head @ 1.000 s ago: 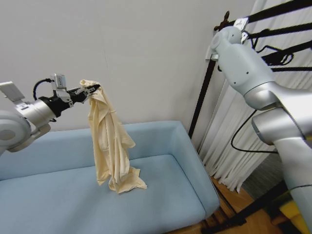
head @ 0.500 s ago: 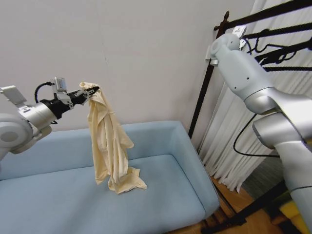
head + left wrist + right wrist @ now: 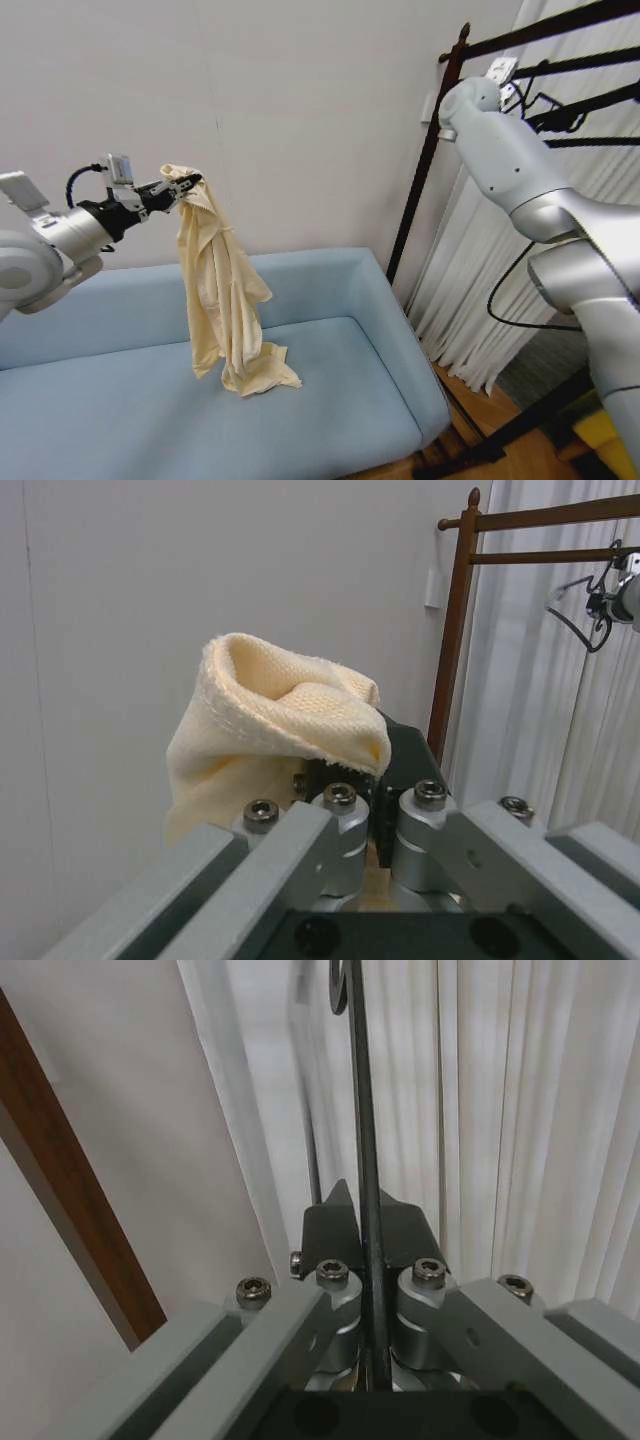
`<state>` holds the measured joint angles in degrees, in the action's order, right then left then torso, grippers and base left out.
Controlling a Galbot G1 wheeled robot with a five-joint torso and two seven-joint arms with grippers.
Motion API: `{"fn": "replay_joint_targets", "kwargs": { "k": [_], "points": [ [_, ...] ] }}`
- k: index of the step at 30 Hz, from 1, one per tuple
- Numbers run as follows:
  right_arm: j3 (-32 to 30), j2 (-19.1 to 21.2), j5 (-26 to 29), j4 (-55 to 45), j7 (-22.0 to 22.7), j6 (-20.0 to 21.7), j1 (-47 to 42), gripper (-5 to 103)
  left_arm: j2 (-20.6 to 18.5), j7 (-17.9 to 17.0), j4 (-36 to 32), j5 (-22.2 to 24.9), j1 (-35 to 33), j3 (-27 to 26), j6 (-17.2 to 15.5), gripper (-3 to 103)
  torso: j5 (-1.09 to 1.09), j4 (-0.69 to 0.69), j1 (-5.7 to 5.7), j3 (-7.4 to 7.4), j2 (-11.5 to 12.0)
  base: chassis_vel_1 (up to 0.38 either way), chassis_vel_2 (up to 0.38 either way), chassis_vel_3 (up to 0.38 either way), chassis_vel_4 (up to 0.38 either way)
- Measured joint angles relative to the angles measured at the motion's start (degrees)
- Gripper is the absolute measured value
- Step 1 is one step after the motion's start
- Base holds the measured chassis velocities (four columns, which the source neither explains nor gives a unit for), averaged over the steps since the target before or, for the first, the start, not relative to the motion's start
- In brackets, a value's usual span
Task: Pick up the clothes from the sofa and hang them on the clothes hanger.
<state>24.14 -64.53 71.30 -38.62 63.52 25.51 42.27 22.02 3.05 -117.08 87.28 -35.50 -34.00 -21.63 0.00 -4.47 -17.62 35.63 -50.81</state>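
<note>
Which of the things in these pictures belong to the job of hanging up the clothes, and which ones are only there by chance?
Belong to the job: cream garment, gripped in the left claw, lower end resting on the blue sofa; black hanger, held in the right claw; clothes rack.

Just lying about: white curtain; yellow object by the floor.
</note>
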Motion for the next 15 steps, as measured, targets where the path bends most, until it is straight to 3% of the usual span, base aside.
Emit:
{"fn": "replay_joint_targets", "kwargs": {
  "k": [15],
  "points": [
    [3.89,6.68,1.13,-12.25,-1.52,-0.56,-2.43,2,0.79,-0.66,-0.81,-0.01,-0.46,-0.58,-0.16,1,0.01,0.00,0.00,0.00,0.00,0.000,0.000,0.000,0.000]
  ]
}}
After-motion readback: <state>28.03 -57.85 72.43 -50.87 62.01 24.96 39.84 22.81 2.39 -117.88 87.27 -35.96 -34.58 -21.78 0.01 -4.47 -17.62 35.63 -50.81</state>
